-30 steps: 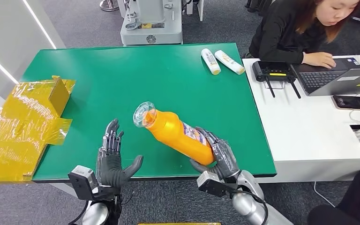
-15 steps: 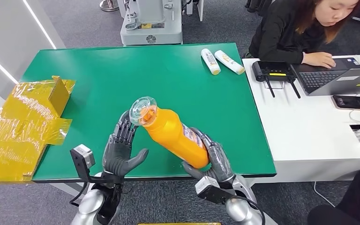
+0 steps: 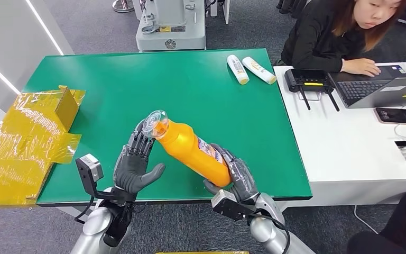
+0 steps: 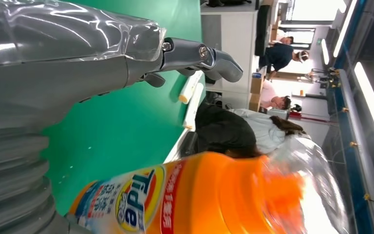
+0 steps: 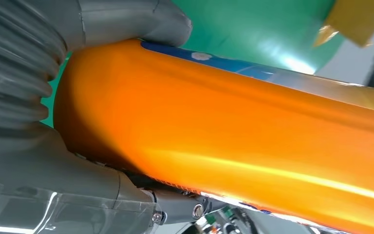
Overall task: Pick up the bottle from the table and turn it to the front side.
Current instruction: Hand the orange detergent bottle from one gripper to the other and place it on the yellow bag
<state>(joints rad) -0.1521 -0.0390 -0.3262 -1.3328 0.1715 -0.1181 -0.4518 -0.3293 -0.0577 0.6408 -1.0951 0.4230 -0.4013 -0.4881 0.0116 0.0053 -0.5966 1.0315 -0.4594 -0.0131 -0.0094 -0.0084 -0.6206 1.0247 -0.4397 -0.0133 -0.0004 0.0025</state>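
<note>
Now the orange bottle hangs tilted above the near edge of the green worktop, its clear cap up and to the left, its base down in the right robot hand, whose fingers wrap the lower body and grip it. Compared with a second ago, the bottle has swung so the cap sits closer to the left robot hand, which has risen from the worktop edge and now stands with fingers spread and upright, fingertips right at the cap; whether they touch it I cannot tell. From the left wrist, the printed label faces that hand's palm side. My reading is that the left robot hand is coming in to take or steady the neck so the bottle can be rotated, and the turn to the front side is not yet finished. Further out, two small white tubes lie at the far right of the worktop, yellow wrapping sits at its left edge, and a person works at a laptop on the white desk beside
</note>
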